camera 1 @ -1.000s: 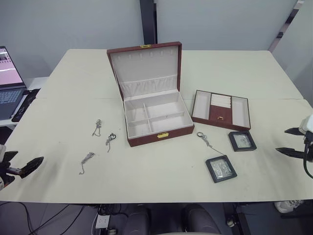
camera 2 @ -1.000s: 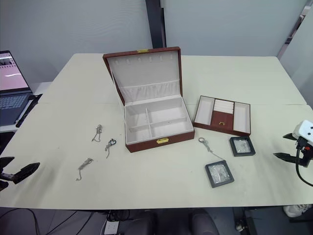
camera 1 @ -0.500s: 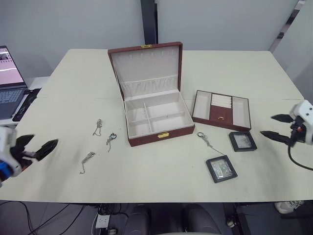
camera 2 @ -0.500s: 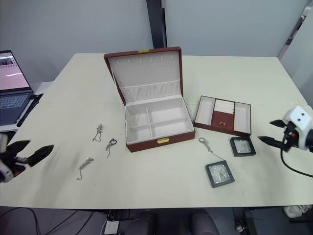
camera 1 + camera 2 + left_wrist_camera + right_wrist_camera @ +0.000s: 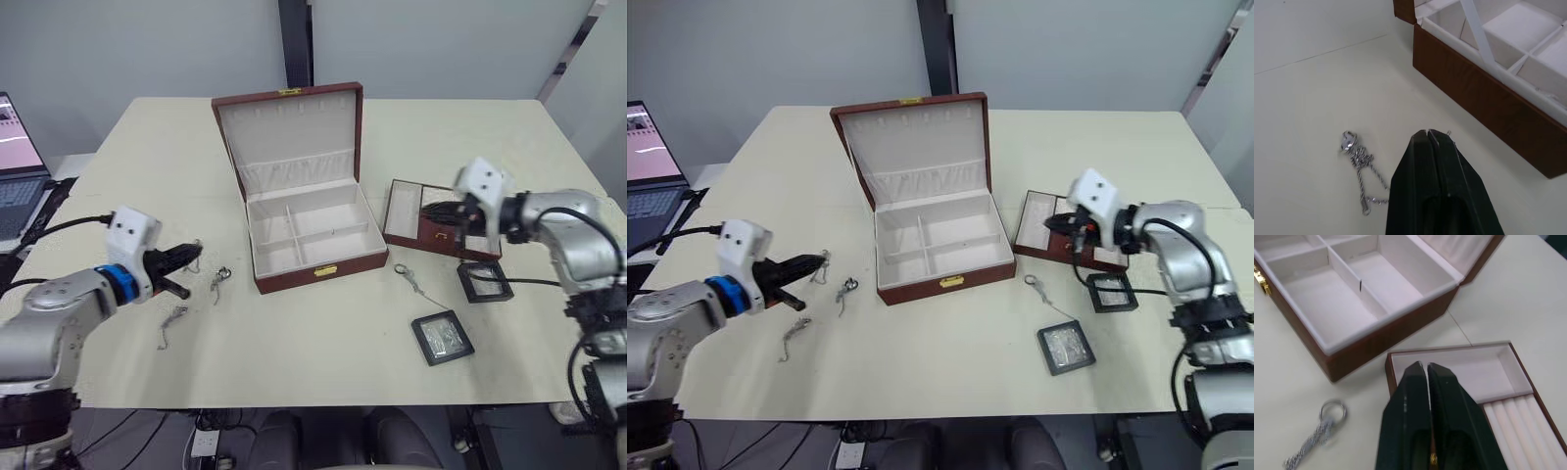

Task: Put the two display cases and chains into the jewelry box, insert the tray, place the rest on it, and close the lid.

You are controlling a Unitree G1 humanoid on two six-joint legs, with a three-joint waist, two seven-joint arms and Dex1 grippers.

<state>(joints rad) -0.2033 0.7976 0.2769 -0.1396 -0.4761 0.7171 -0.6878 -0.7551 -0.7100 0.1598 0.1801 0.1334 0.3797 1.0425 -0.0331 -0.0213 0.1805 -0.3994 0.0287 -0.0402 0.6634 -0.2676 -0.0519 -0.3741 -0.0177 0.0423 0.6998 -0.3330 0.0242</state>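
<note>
1. Laptop (image 5: pixel 15 181): far left, off the table's edge; no part in the task.

2. Left gripper (image 5: pixel 188 257): fingers pressed together on nothing, as my left wrist view shows. I have it low over the table among the chains, I judge as a first approach to one of them.

3. Chains, left group: one (image 5: pixel 197 253) at the gripper's tips, one with a ring (image 5: pixel 221 278) just right of it, a third (image 5: pixel 174 321) nearer to me. All lie loose on the table (image 5: pixel 323 372), left of the box, none inside yet.

4. Jewelry box (image 5: pixel 315 240): centre of the table, its cream compartments bare. The lid (image 5: pixel 291 132) stands raised at the far side, so loading can go straight in.

5. Fourth chain (image 5: pixel 413 283): on the table just right of the box's near corner, ring end toward the box.

6. Tray (image 5: pixel 443 220): right of the box, still outside it; sensible, since it goes in only after the cases and chains.

7. Right gripper (image 5: pixel 1056 223): fingers clenched, empty, hovering over the tray's middle section.

8. Display cases: one (image 5: pixel 485 281) just near of the tray, the other (image 5: pixel 443 337) nearer still; both flat on the table.
</note>
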